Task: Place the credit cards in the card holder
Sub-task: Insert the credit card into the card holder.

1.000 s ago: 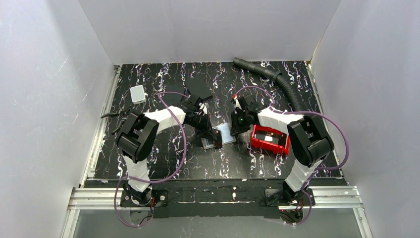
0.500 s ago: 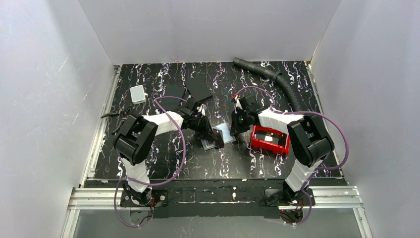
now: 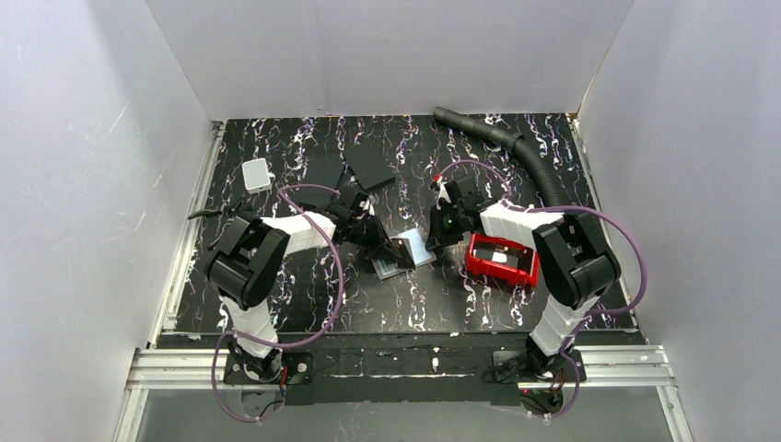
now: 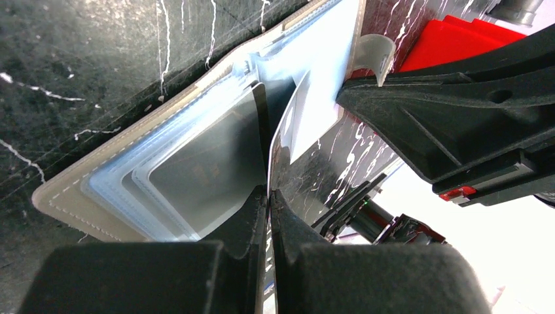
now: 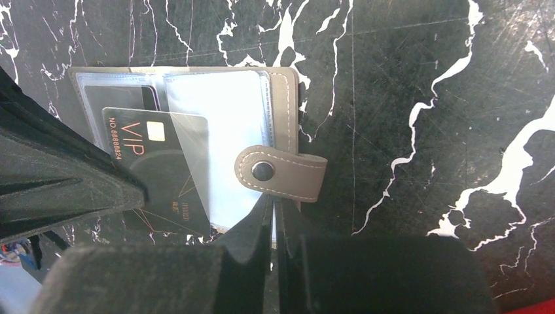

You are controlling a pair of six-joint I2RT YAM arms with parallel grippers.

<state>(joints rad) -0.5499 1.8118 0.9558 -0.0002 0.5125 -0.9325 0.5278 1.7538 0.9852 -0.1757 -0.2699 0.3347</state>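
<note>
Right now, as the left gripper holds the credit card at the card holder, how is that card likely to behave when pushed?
The credit card looks thin but runs straight edge-on from the left gripper, so it is probably stiff. Its glossy face may slip easily under the clear sleeve. Held at one end, it could pivot if it snags.

Bright, even light, with glare on the card holder (image 4: 170, 176) pockets (wrist foregrounds blur).
</note>
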